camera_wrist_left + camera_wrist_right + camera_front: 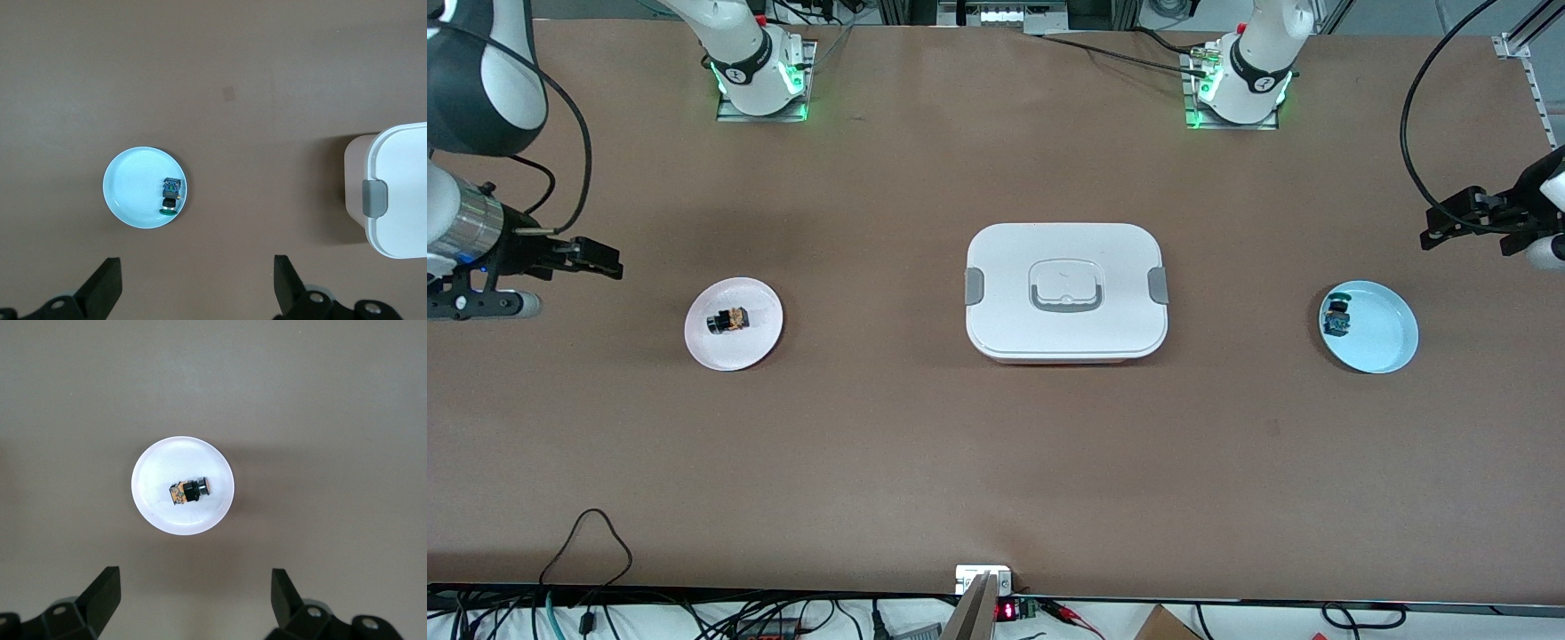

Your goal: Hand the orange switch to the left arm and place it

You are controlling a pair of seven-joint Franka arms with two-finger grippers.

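plainly, from the front view, the orange switch [729, 319] lies on its side on a white plate [758, 341] toward the right arm's end of the table, with the box [1065, 292] mid-table between it and the light blue plate [1387, 338] that holds a blue switch [1336, 317]. the right gripper [596, 260] hangs in the air off the white plate's side, the left gripper [1445, 227] up near the blue plate; neither holds anything. the likely trouble is the handover: a low pass across the middle could clip the box lid.

in the left wrist view, the left gripper's fingers [103, 287] stand wide apart, with the blue switch below; grabbing that one would be the wrong part.

in the right wrist view, the right gripper's fingers [103, 590] are spread wide above the orange switch; so small and round, it could roll or skid on the plate under a slightly off pinch.
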